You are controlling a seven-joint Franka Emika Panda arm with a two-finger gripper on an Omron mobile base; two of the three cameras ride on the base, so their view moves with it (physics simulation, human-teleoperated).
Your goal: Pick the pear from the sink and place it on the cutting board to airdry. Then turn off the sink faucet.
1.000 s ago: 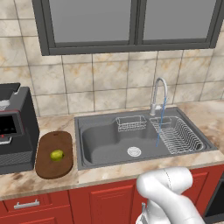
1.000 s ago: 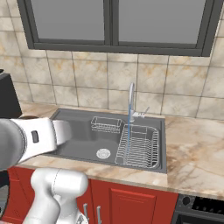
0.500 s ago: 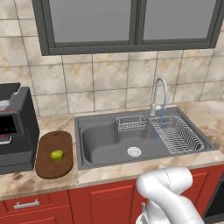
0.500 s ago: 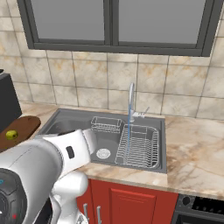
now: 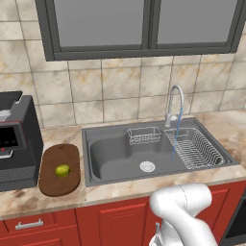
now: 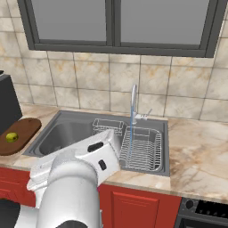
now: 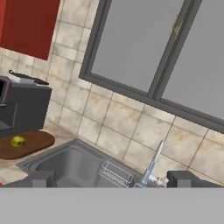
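The pear (image 5: 62, 170) sits on the cutting board (image 5: 53, 181), a little toward the board's middle, on the worktop (image 5: 120, 190) just left of the sink (image 5: 110, 158). From the right base view the same pear (image 6: 11, 137) shows at the far left edge on the dark brown board (image 6: 24, 129), with the black coffee machine (image 5: 17, 139) right behind it.

My hand (image 7: 109, 180) is raised and looks across the sink toward the window (image 7: 153, 57); its 2 dark fingertips (image 7: 39, 179) stand wide apart at the bottom of the hand view, with nothing between them, so the hand is open and empty. In that view the pear (image 7: 17, 141) lies to the left of my left fingertip and farther off, well apart from the hand, on the board (image 7: 35, 142).

The sink faucet (image 5: 174, 103) stands at the back rim of the basin, its arched spout over the wire drying rack (image 5: 194, 149), and a thin blue stream (image 5: 176, 137) runs down from it. A small wire basket (image 5: 144, 135) sits at the back of the basin, left of the tap, and the round drain (image 5: 147, 166) lies on the basin floor in front of it.
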